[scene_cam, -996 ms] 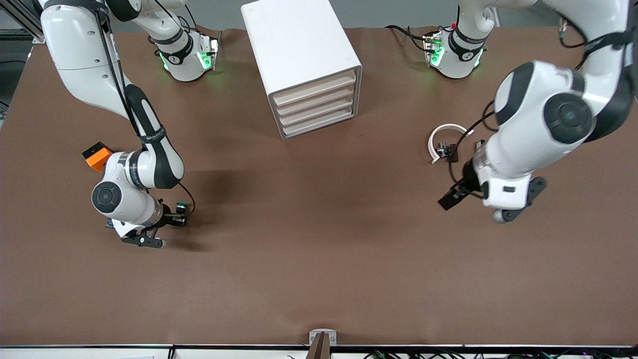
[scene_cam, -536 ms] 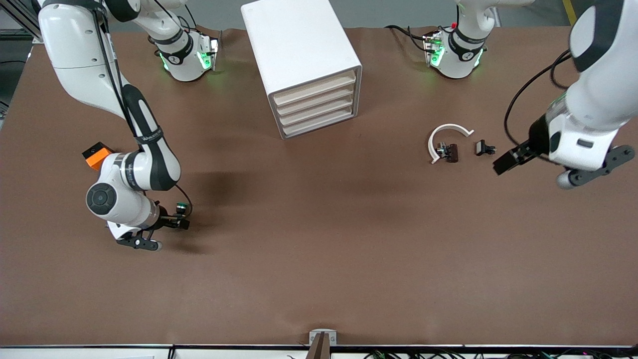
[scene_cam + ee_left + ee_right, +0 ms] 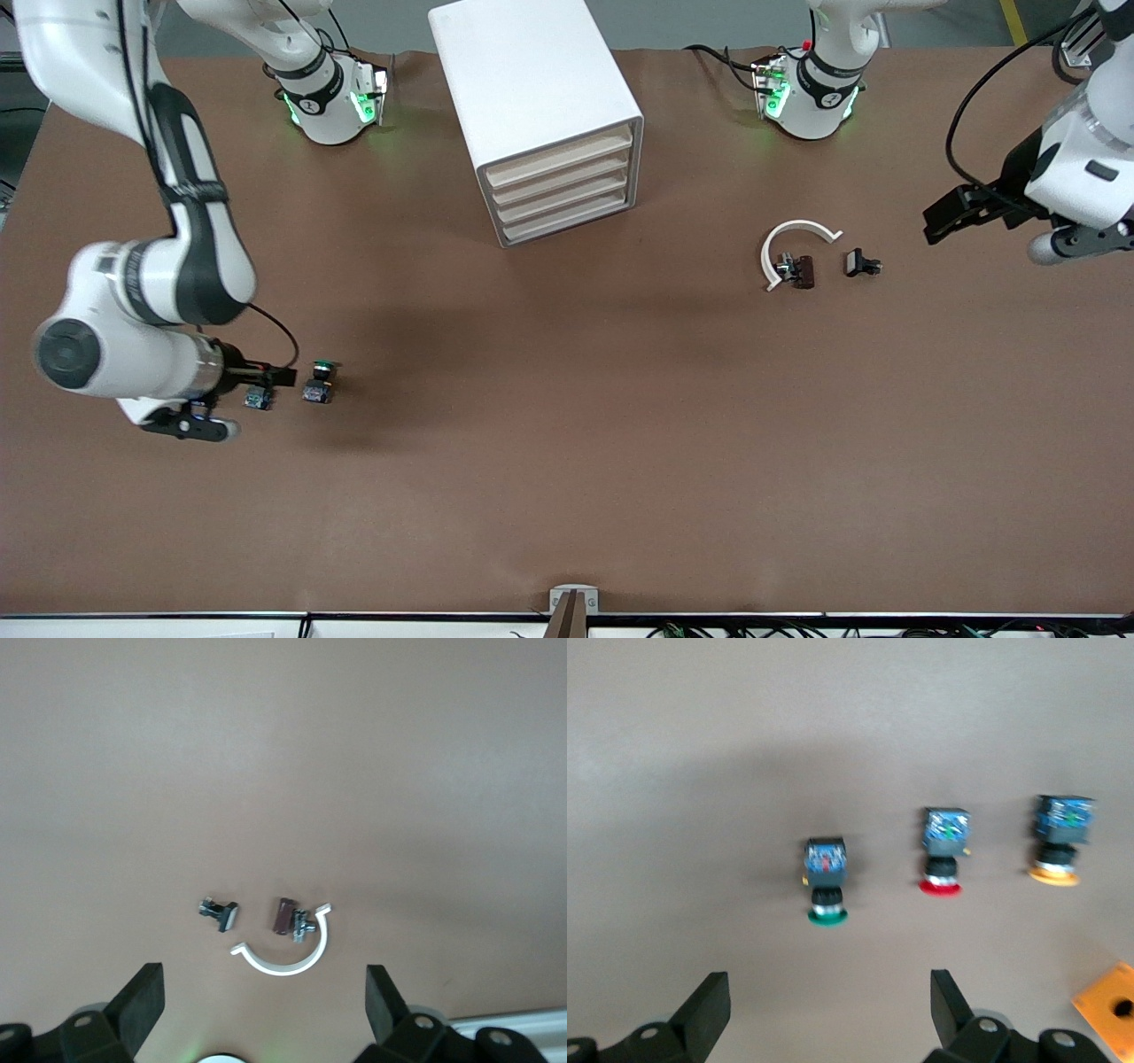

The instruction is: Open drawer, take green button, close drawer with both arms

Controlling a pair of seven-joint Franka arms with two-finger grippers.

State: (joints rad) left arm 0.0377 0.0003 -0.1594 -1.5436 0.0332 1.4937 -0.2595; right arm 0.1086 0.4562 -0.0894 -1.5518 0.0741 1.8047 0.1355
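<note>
The green-capped button rests on the brown table near the right arm's end, free of any gripper; it also shows in the right wrist view. My right gripper is open and empty, raised well above the table over the buttons; its jaws stand wide apart. My left gripper is open and empty, up over the left arm's end of the table. The white drawer cabinet stands at the back middle with all its drawers shut.
A red-capped button, a yellow-capped button and an orange block lie beside the green one. A white C-shaped ring with two small dark parts lies toward the left arm's end, also in the left wrist view.
My right gripper has let go of the green button and risen almost straight up. My left arm has swung away from over the ring toward its own end.
</note>
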